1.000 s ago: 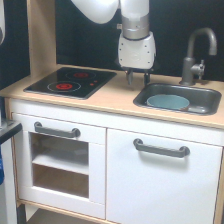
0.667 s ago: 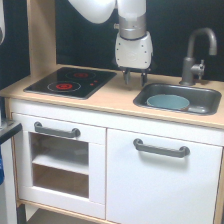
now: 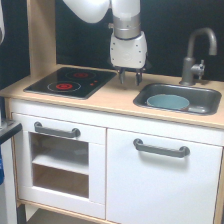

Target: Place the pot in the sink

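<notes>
Gripper: we see the gripper (image 3: 130, 78) hanging above the counter (image 3: 117, 100), between the hob and the sink, its two dark fingers (image 3: 121, 77) pointing down with a clear gap between them and nothing held.
Arm: we see the white arm (image 3: 125, 20) coming down from the top of the exterior view, with a grey band above the white gripper body.
Pot: we see the pot (image 3: 167, 102) sitting inside the sink, upright, its pale blue-grey rim showing above the basin's near edge; it is apart from the gripper.
Sink: we see the sink (image 3: 210, 95) set into the counter on the exterior view's right, dark grey with rounded corners.
Tap: we see a grey tap (image 3: 197, 55) standing behind the sink, its spout curving over the basin.
Hob: we see a flat black hob (image 3: 70, 82) with red rings on the exterior view's left.
Cabinet: we see white doors with grey handles (image 3: 161, 148) below the counter.
</notes>
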You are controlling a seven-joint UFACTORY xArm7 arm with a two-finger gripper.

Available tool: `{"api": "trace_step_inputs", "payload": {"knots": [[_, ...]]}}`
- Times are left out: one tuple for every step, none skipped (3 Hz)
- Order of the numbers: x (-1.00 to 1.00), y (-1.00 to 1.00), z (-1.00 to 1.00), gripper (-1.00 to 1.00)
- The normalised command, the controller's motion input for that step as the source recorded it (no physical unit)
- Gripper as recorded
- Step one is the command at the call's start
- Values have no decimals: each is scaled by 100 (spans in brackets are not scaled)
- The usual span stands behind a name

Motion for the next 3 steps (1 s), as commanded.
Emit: {"api": "trace_step_inputs", "payload": {"knots": [[-31, -12, 33, 100], [-31, -14, 33, 100], [-32, -17, 36, 99]]}}
